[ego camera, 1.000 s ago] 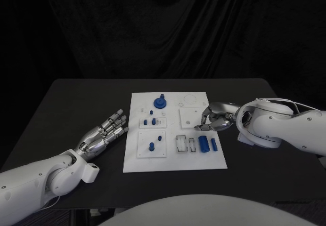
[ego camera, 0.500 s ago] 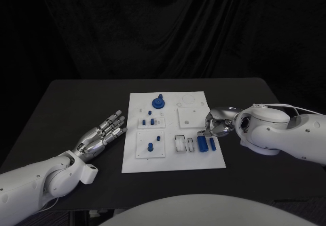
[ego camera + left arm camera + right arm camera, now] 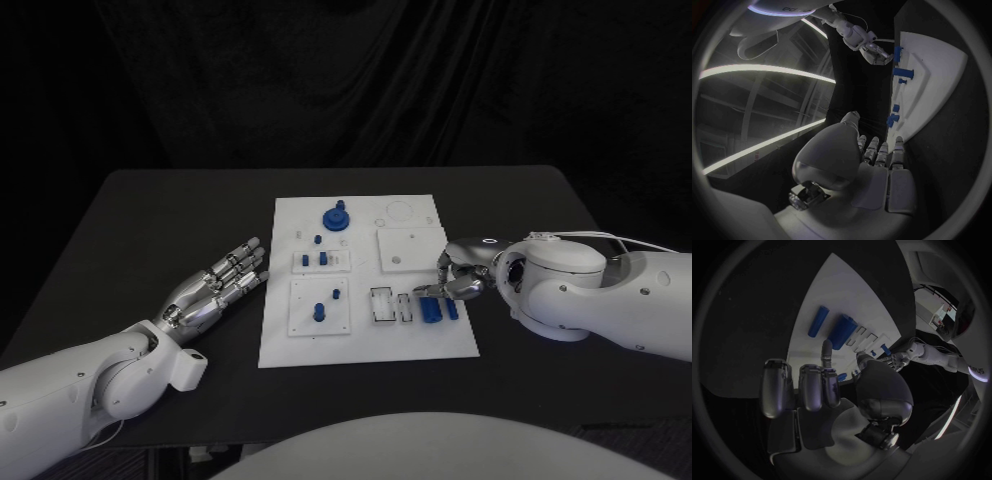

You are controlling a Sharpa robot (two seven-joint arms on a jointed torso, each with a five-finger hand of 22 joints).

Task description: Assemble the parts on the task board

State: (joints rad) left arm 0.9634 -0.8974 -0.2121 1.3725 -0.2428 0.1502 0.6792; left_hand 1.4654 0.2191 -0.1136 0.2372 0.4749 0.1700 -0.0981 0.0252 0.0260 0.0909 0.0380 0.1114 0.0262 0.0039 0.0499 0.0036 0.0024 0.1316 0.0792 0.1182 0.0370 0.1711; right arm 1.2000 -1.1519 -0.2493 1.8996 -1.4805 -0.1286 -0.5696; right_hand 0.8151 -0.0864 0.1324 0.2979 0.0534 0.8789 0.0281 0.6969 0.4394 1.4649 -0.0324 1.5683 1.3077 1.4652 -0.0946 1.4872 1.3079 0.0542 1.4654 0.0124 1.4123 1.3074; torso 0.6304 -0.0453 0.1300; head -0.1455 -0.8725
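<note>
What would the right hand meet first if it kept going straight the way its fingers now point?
Most likely the thicker blue cylinder lying on the task board. The right hand hovers beside it, fingers aimed that way; the slimmer blue cylinder lies close alongside. Depth is unclear.

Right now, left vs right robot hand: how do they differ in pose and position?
The left robot hand hovers over the black table beside the task board, fingers stretched out and apart. The right robot hand is over the board's right side, fingers curled down towards the blue cylinders. The left is clear of every part; the right is right at them. Neither plainly holds anything.
</note>
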